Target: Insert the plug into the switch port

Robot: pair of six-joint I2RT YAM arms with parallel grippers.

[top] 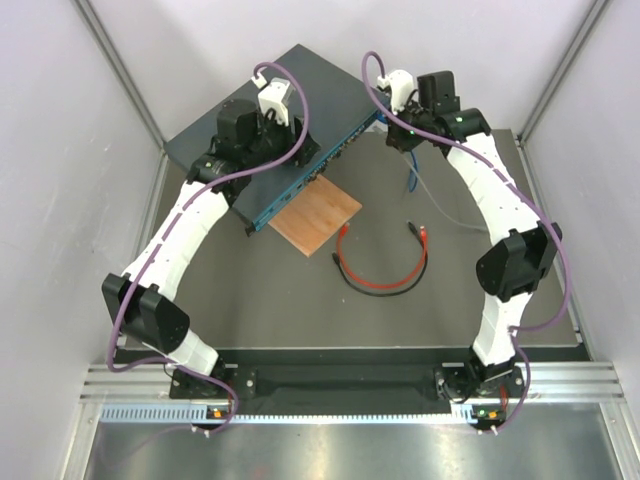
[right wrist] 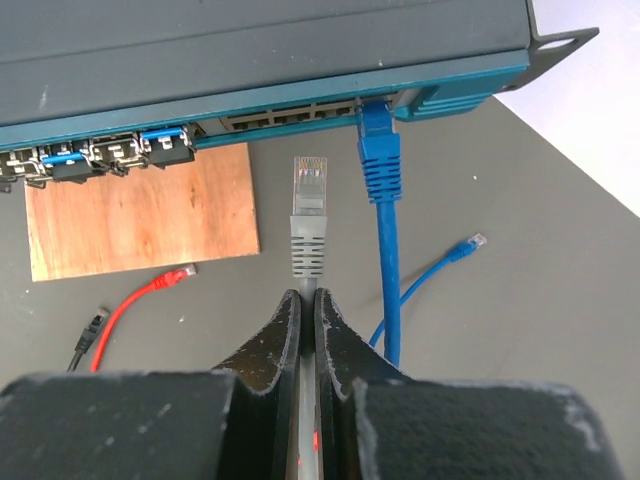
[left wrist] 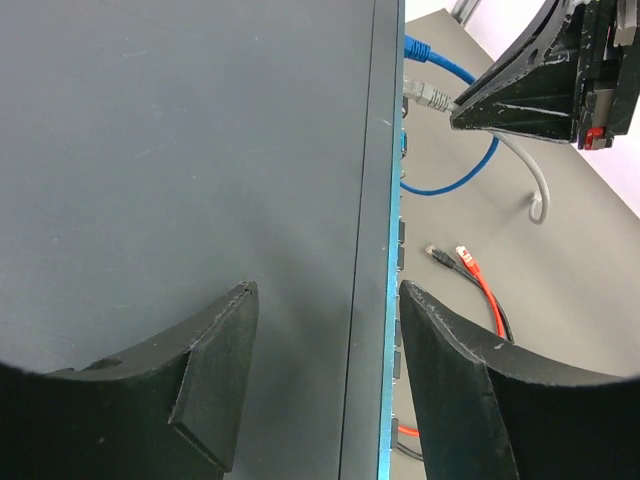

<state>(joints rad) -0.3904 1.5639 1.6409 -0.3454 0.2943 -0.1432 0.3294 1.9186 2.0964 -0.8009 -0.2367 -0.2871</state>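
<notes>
Your right gripper point(right wrist: 302, 296) is pressed together on the grey cable point(right wrist: 303, 345), pinching it just behind the boot. The plug point(right wrist: 310, 180) sticks straight out ahead of the fingertips. Its clear tip points at the teal front edge of the switch point(right wrist: 250, 60) but stands apart from it, with bare mat point(right wrist: 560, 280) showing in the gap.

Just right of the plug in your wrist view, a blue cable point(right wrist: 383, 170) is already seated in a port. It runs back alongside your fingers, so room on that side is tight. To the left there is open mat as far as the edge of the wooden board point(right wrist: 140, 210), which tucks under the switch front. A red cable point(right wrist: 150, 290) and a black cable point(right wrist: 90, 335) lie loose below the board.

Your left gripper point(left wrist: 328, 292) is spread. One finger sits over the switch's dark top, the other out past the front edge. You cannot tell whether either touches.
</notes>
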